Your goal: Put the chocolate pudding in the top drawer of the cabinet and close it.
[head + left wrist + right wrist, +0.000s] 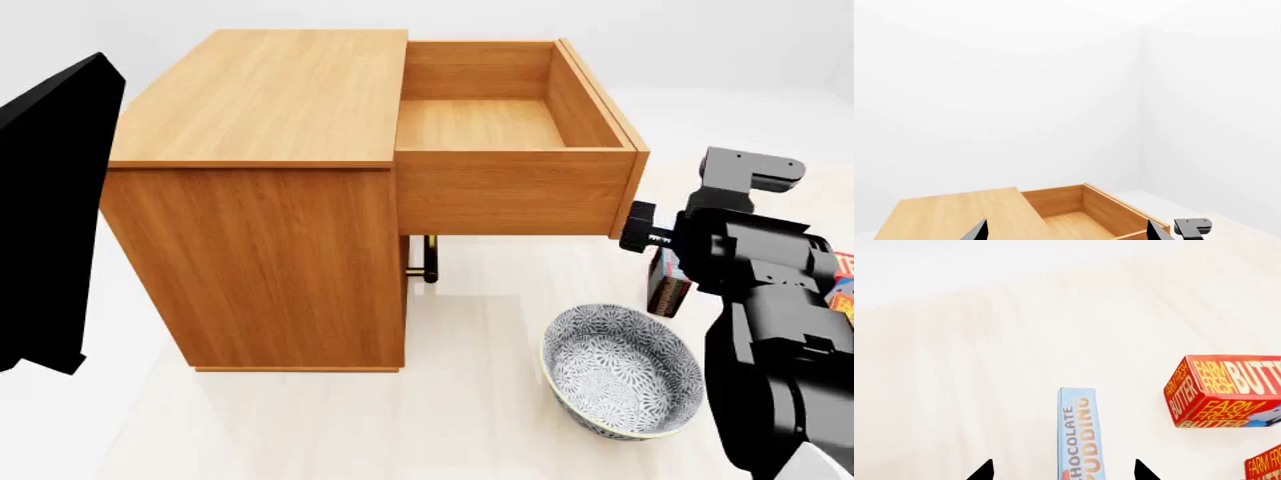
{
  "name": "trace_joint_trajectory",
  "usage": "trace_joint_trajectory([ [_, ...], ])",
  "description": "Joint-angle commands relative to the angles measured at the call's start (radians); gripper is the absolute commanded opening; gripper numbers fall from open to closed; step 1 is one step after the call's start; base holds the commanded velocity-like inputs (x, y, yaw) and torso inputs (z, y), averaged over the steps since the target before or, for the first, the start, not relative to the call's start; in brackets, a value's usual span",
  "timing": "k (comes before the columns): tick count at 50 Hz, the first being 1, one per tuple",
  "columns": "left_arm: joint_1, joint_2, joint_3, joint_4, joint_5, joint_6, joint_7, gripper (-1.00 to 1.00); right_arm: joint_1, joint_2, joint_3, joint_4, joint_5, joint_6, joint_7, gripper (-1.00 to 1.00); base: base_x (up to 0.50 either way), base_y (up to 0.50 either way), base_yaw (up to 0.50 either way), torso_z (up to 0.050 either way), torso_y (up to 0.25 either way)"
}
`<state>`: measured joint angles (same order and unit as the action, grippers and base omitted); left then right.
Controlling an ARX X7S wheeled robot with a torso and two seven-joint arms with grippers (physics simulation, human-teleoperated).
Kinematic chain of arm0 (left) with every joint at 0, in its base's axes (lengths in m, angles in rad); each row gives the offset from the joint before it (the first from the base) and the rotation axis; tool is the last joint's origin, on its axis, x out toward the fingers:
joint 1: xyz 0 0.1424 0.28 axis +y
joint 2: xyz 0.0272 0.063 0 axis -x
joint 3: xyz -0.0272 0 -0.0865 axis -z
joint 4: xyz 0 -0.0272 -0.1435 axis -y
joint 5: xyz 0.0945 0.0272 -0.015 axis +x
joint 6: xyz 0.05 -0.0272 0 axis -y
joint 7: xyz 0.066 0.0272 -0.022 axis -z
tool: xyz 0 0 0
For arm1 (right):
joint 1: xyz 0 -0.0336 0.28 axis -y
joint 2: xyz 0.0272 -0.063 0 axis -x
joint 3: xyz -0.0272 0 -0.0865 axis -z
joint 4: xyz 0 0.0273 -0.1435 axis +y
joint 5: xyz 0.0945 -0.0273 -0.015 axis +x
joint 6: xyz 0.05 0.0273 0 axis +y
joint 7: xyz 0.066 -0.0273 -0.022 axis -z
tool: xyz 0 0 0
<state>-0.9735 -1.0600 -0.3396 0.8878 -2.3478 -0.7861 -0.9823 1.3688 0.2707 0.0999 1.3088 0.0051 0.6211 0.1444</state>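
The chocolate pudding (pixel 1079 432) is a light-blue box standing on its narrow edge on the pale floor. It sits beyond the fingertips of my right gripper (pixel 1063 472), which is open and does not touch it. In the head view only a dark corner of the pudding (pixel 666 283) shows behind my right arm (pixel 767 300). The cabinet (pixel 267 230) has its top drawer (pixel 587 100) pulled fully out, with nothing in it. My left gripper (pixel 1067 235) hovers open above the cabinet top (pixel 954 215) and the drawer (pixel 1107 212).
A patterned bowl (pixel 622 370) stands on the floor below the drawer front. Red butter boxes (pixel 1224 392) lie beside the pudding, one more at the edge (pixel 1264 465). The lower drawer's dark handle (pixel 431 257) shows under the open drawer. My left arm (pixel 54 210) blocks the head view's left.
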Motion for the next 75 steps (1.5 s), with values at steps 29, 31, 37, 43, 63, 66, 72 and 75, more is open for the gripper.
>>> trace_joint_trajectory([
  [29,-0.027,0.016,0.033,-0.011,0.043,-0.021,0.033,1.0,-0.013,0.015,0.038,0.0,-0.003,-0.068,0.028,1.0,0.0,0.0,0.0,0.0,-0.041],
  [31,-0.034,0.013,0.039,-0.011,0.04,-0.018,0.031,1.0,-0.013,0.014,0.039,0.0,-0.004,-0.068,0.028,1.0,0.0,0.0,0.0,0.0,-0.136],
  [37,-0.105,-0.01,0.097,-0.007,0.02,0.007,0.016,1.0,-0.014,0.012,0.042,0.0,-0.004,-0.07,0.029,1.0,0.0,0.0,0.0,0.0,-0.137],
  [43,-0.243,-0.033,0.206,-0.019,0.003,0.021,0.007,1.0,-0.017,0.012,0.043,0.0,-0.004,-0.072,0.03,1.0,0.0,0.0,0.0,0.0,-0.134],
  [63,-0.406,-0.032,0.326,-0.042,-0.004,0.011,-0.004,1.0,-0.019,0.025,0.054,0.0,-0.004,-0.075,0.051,1.0,0.0,0.0,0.0,0.0,-0.132],
  [66,-0.405,-0.031,0.324,-0.043,-0.003,0.011,-0.003,1.0,-0.02,0.028,0.057,0.0,-0.004,-0.077,0.056,1.0,0.0,0.0,0.0,0.0,0.0],
  [72,-0.422,-0.031,0.334,-0.041,-0.011,0.017,-0.01,1.0,-0.017,0.033,0.064,0.0,-0.004,-0.078,0.065,-1.0,0.0,0.0,0.0,0.0,0.0],
  [75,-0.428,-0.03,0.338,-0.039,-0.015,0.021,-0.014,1.0,-0.014,0.035,0.066,0.0,-0.004,-0.079,0.067,-1.0,0.0,0.0,0.0,0.0,0.0],
])
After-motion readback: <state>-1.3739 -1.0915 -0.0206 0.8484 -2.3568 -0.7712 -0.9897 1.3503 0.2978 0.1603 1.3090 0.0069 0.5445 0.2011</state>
